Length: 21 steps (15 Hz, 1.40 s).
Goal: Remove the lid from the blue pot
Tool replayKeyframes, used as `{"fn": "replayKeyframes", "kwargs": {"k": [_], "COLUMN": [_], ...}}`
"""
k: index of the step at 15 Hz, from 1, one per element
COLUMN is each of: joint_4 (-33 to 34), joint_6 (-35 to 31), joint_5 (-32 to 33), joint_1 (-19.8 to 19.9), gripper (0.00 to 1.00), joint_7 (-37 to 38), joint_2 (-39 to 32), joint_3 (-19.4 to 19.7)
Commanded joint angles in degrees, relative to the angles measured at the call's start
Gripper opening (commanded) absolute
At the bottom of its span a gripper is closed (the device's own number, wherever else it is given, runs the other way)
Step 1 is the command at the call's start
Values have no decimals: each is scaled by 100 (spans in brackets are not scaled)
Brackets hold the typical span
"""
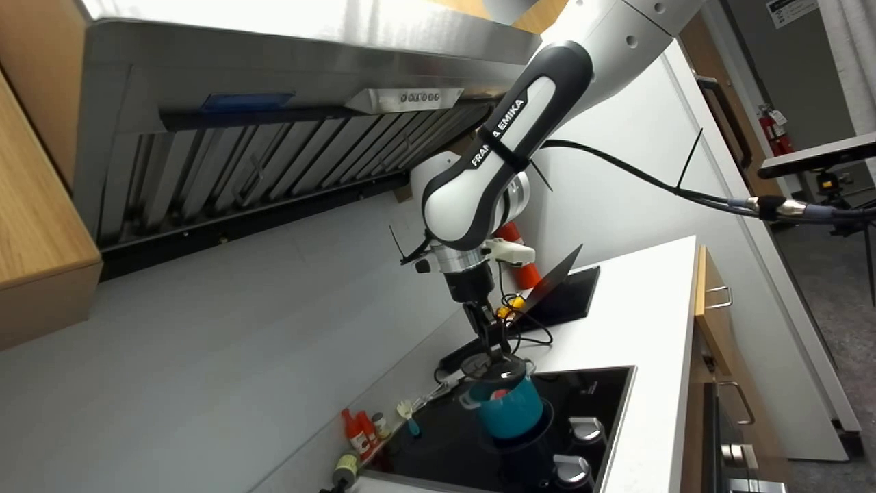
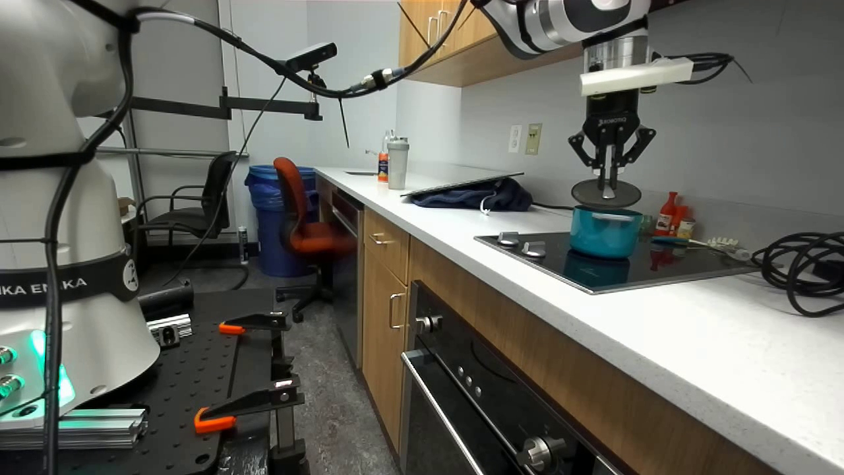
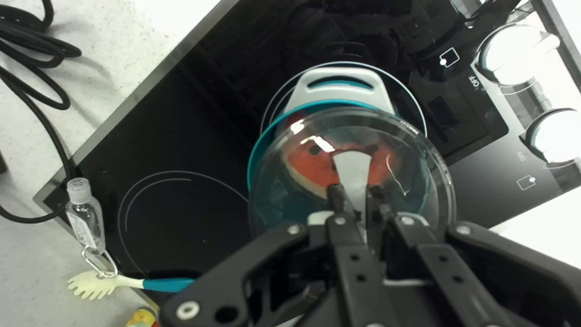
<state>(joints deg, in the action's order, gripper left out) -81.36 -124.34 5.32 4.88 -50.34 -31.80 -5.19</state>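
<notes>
The blue pot (image 2: pixel 605 234) stands upright on the black cooktop; it also shows in an exterior view (image 1: pixel 513 414) and in the wrist view (image 3: pixel 254 165). A round glass lid (image 2: pixel 632 194) with a grey handle (image 3: pixel 353 165) is just above the pot, offset from its rim in the wrist view. My gripper (image 2: pixel 608 182) points down, its fingers closed on the lid's handle; in the wrist view its fingertips (image 3: pixel 356 196) sit on either side of the handle. A red item (image 3: pixel 308 161) shows inside the pot through the glass.
The cooktop (image 3: pixel 199 245) has knobs (image 1: pixel 586 430) along its front edge. A pale-headed utensil (image 3: pixel 102 284), a clear bottle (image 3: pixel 86 220), red bottles (image 2: pixel 666 214) and black cables (image 2: pixel 808 264) lie or stand around it. A metal range hood (image 1: pixel 308 161) hangs overhead.
</notes>
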Motion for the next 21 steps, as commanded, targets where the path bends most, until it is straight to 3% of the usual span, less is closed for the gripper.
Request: {"fn": "replayKeyframes", "kwargs": {"k": [1,7,21], "joint_4": [-12,-302,-1511], "joint_6": [427,667,324], "joint_5": [232,301,123], "joint_1": [-137,-101,170], "gripper": [4,4,4], "joint_7": [77,42,214], "joint_2": [189,403,1062], "joint_3": [133,130,388]}}
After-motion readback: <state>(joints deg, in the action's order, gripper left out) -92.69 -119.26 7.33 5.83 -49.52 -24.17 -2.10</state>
